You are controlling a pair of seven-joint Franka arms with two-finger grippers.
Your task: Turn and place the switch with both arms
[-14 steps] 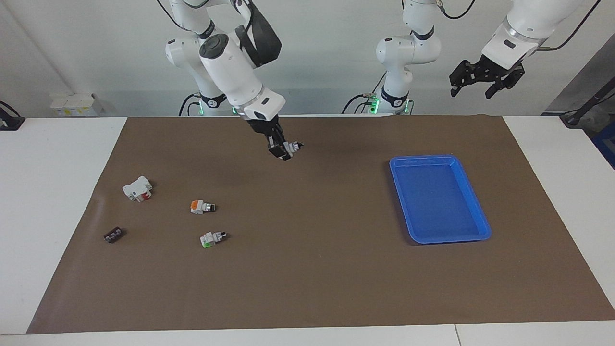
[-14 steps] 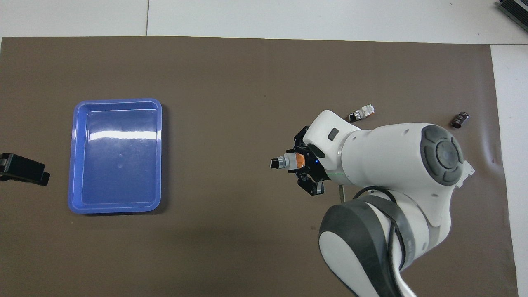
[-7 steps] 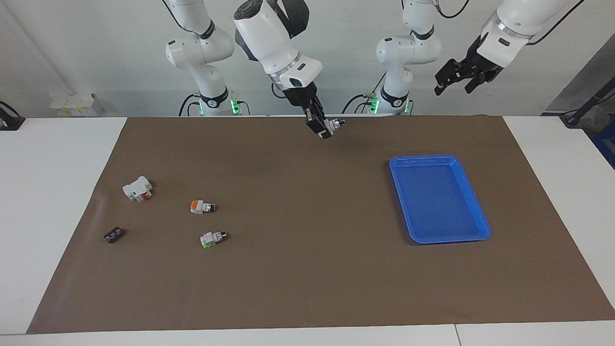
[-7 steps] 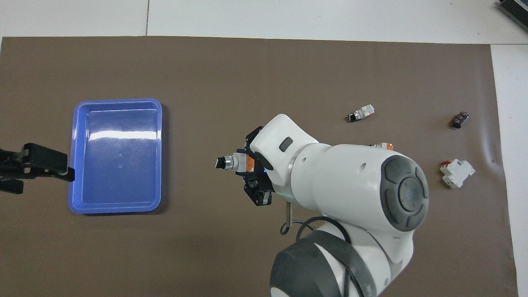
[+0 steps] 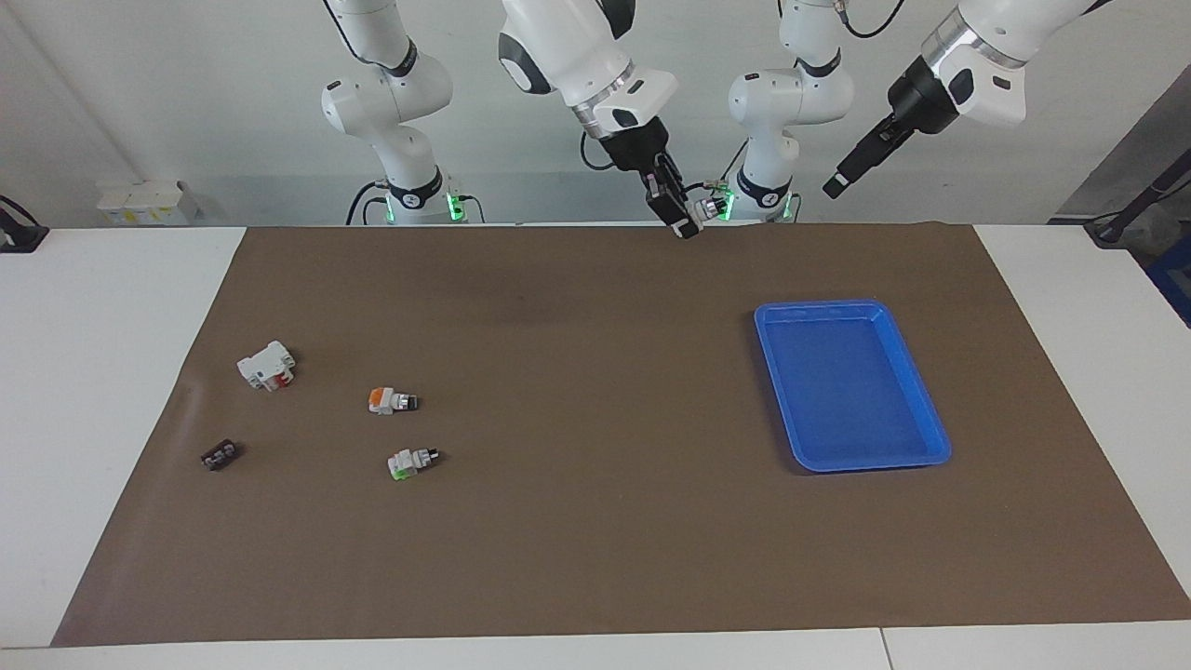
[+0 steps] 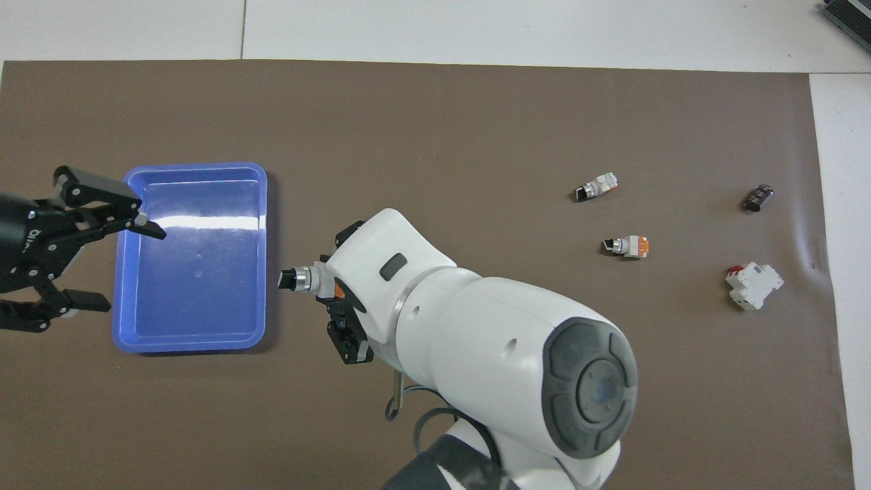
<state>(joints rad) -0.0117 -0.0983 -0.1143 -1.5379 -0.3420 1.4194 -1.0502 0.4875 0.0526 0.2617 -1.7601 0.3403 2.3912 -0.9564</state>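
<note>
The right claw is raised over the brown mat, closed on the switch, whose black knob points toward the blue tray. The left claw hangs in the air at the tray's edge toward the left arm's end of the tabletop, its fingers spread wide and holding nothing. On the mat near the right arm's end lie a second orange switch, a green switch, a white block and a small dark part.
</note>
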